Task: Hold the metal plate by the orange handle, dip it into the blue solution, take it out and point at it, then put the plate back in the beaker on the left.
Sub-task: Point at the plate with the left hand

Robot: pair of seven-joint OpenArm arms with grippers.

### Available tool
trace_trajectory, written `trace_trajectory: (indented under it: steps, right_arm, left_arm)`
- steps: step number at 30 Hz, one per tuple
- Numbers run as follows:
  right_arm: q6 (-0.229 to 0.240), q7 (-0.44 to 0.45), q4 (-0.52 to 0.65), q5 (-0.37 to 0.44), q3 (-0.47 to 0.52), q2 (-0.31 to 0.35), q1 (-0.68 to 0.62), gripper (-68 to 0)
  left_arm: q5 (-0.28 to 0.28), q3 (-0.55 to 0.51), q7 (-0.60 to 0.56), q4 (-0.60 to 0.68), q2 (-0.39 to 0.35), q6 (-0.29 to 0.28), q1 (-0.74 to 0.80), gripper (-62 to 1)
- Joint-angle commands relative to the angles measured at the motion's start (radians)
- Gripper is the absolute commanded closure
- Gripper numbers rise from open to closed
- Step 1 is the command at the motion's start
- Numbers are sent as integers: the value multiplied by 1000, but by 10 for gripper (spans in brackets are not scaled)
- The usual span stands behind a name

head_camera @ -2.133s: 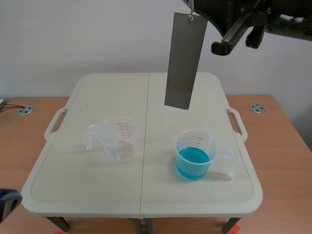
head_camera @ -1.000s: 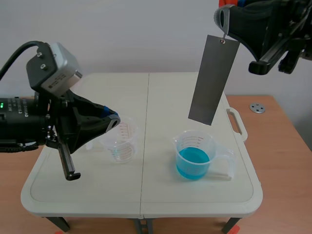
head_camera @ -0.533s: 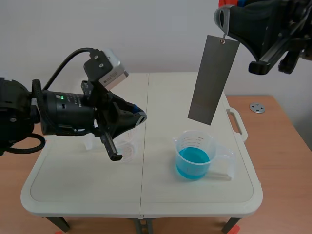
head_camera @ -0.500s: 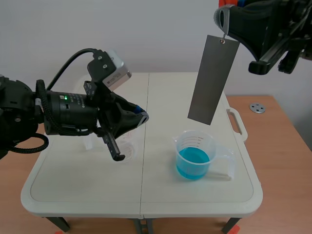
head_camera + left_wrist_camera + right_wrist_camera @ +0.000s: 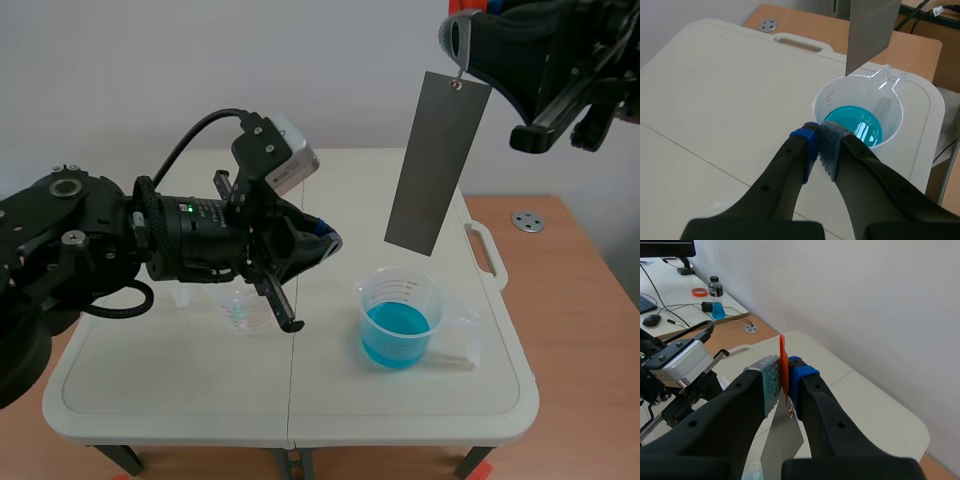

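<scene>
We see the right end effector (image 5: 785, 376) raised high over the far right part of the counter (image 5: 180, 390). Its two fingers are closed on the thin orange handle (image 5: 783, 360), which stands upright between the pads. The metal plate (image 5: 437, 165) hangs below that handle from a small hole near its top edge. It is a long grey strip, slightly tilted, with its lower end leaning toward the left arm's side. Its lower edge is in the air above the far rim of the right beaker (image 5: 412, 298), clear of the blue solution (image 5: 397, 332) in the bottom of that beaker. The beaker stands upright on the counter, its grip turned toward the counter's right edge.

The left arm reaches in from the left across the middle of the counter. The left end effector (image 5: 820, 145) is closed on nothing, and its blue pad and grey dotted pad meet at the tips. We see those tips raised off the counter, near the rim of the right beaker, with the plate's lower end ahead of them and higher. A second, clear beaker (image 5: 245, 312) stands on the left half of the counter, mostly hidden behind the left arm in the scene view.
</scene>
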Motion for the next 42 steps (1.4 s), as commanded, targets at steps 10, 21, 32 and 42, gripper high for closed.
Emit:
trace_trajectory:
  steps: [10, 21, 32, 42]
  right_arm:
    - [6, 15, 19, 15, 5, 0, 9, -11]
    - [6, 15, 19, 15, 5, 0, 9, -11]
    - [6, 15, 19, 15, 5, 0, 9, -11]
    - [6, 15, 19, 15, 5, 0, 9, -11]
  left_arm:
    - [14, -6, -20, 21, 15, 6, -8, -18]
    - [14, -6, -20, 21, 15, 6, -8, -18]
    - [14, -66, -97, 44, -62, 86, 66, -18]
    - [14, -306, -238, 212, -204, 140, 396, -18]
